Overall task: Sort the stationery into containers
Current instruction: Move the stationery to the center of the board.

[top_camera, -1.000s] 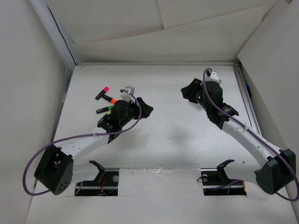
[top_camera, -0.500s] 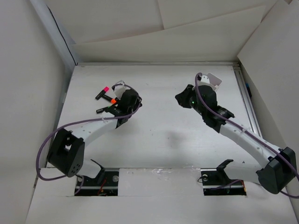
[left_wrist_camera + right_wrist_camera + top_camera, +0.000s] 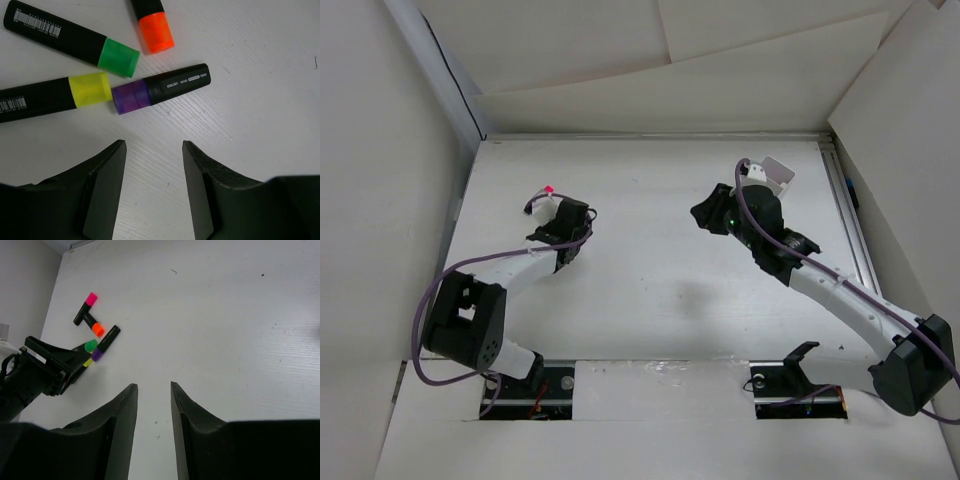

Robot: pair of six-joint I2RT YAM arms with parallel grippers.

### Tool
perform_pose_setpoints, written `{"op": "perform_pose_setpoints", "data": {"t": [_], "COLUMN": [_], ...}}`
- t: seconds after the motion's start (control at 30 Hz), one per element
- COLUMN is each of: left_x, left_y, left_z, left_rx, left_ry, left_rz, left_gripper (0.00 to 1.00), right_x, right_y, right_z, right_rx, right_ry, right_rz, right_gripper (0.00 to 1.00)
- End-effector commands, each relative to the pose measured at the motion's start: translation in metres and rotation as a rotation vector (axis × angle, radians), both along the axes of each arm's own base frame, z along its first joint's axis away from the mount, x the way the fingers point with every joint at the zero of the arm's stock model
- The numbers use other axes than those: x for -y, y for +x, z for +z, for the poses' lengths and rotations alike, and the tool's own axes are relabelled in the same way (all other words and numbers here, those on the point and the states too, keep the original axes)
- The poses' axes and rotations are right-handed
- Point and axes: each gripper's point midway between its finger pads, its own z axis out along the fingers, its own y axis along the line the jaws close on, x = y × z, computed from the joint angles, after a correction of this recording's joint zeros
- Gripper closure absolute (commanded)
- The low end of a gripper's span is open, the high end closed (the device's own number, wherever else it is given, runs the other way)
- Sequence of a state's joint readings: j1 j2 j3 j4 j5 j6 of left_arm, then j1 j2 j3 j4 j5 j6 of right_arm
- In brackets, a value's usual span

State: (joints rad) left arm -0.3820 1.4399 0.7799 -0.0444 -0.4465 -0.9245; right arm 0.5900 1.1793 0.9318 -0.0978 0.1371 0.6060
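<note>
Several black highlighters lie close together on the white table. In the left wrist view I see a purple-capped one (image 3: 160, 90), a yellow-capped one (image 3: 55, 95), a green-capped one (image 3: 75, 42) and an orange-capped one (image 3: 152, 25). My left gripper (image 3: 153, 150) is open and empty, just short of the purple cap. From above, the left gripper (image 3: 556, 216) covers most of the cluster; only the pink cap (image 3: 548, 188) shows. My right gripper (image 3: 152, 387) is open and empty over bare table, far right of the markers (image 3: 95, 337); from above it shows at centre right (image 3: 705, 212). The tray shows at the upper right, behind the right gripper.
White walls enclose the table on the left (image 3: 380, 200), back (image 3: 650, 90) and right (image 3: 910, 150). Purple cables loop off both arms (image 3: 430, 300). The left arm's wrist shows in the right wrist view (image 3: 40, 375).
My left arm has swung left, so its gripper now sits over the marker cluster. My right gripper has shifted slightly left. Both stay open.
</note>
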Motion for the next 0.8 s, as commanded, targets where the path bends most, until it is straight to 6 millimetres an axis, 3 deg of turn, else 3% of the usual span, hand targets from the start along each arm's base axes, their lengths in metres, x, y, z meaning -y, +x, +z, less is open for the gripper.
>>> {"op": "perform_pose_setpoints", "data": {"t": [0.0,0.17,0.3,0.4,0.57,0.63,0.77], "left_x": [-0.008,-0.021,-0.033,-0.045,-0.043,-0.044,-0.040], "left_y": [0.005,0.005,0.008,-0.002,-0.003,-0.005,0.004], "left_z": [0.012,-0.003,-0.013,-0.020,-0.018,-0.029,-0.036], "left_rx": [0.034,-0.041,-0.085,-0.094,-0.075,-0.108,-0.145], "left_ry": [0.003,0.077,0.057,0.059,0.056,0.073,0.077], "left_rz": [0.053,0.086,0.092,0.113,0.092,0.085,0.079], "left_gripper": [0.55,0.67,0.70,0.70,0.67,0.67,0.67], "right_x": [-0.001,-0.003,0.001,-0.001,-0.002,-0.002,0.000], "right_y": [-0.001,-0.001,0.002,0.002,0.002,0.002,0.003], "right_z": [0.011,0.007,0.013,0.009,0.009,0.009,0.009], "right_rx": [0.037,0.028,0.047,0.037,0.037,0.037,0.039], "right_ry": [0.023,0.021,0.023,0.021,0.022,0.022,0.018], "right_rz": [0.013,0.023,0.014,0.026,0.027,0.027,0.014], "right_gripper": [0.61,0.61,0.60,0.60,0.60,0.60,0.60]}}
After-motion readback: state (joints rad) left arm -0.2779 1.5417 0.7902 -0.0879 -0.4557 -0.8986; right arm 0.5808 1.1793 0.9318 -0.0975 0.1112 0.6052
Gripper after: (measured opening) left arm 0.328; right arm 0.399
